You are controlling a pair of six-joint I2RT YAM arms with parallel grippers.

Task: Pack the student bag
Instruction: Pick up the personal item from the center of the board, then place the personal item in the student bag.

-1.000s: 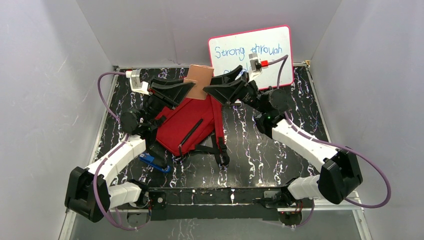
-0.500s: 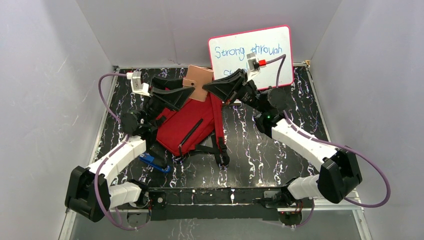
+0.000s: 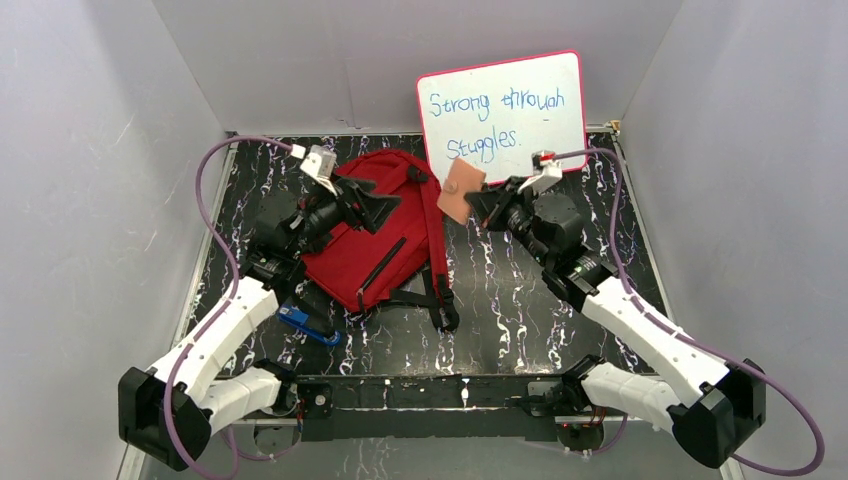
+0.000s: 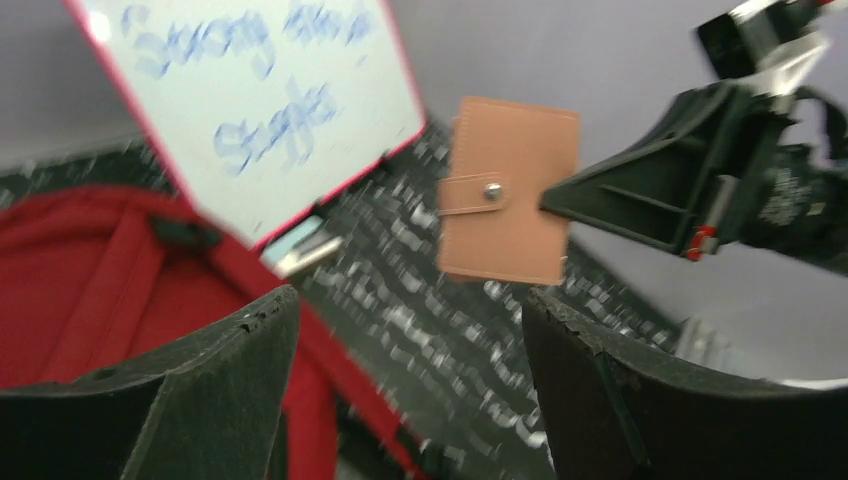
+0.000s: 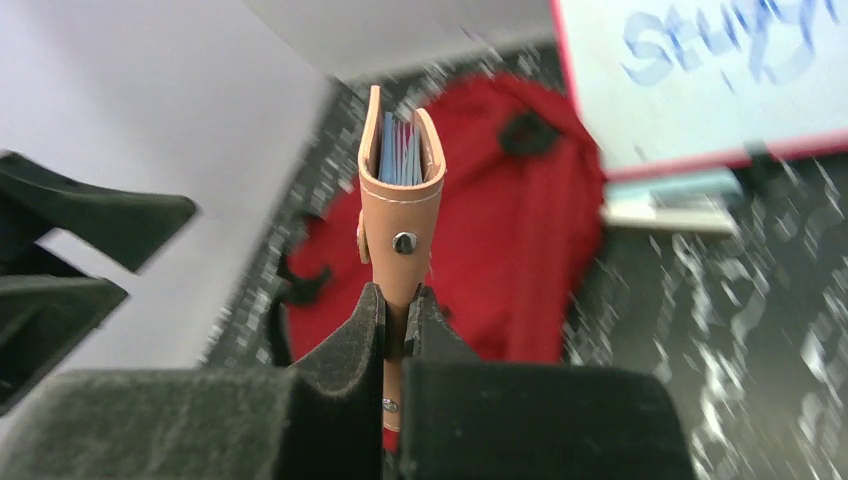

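The student bag [image 3: 375, 240] is a big red backpack with black straps, lying flat left of centre on the table; it also shows as the red bag [image 5: 520, 240] behind the wallet in the right wrist view. My right gripper [image 3: 482, 203] is shut on the edge of a small tan wallet [image 3: 461, 190], holding it in the air just right of the bag. The wallet [image 5: 402, 190] stands edge-on between the shut fingers [image 5: 360, 330], cards showing at its top. My left gripper [image 4: 408, 300] stands open and empty above the bag's upper part, facing the wallet [image 4: 510, 190].
A whiteboard [image 3: 505, 105] with blue writing leans on the back wall behind the wallet, with a small pale block [image 5: 665, 200] at its foot. A blue object [image 3: 308, 325] lies by the bag's near left corner. Grey walls close in on three sides.
The wallet passed from my left gripper to my right one. The left gripper opened and drew back down over the bag. The right gripper shut on the wallet and carried it right.
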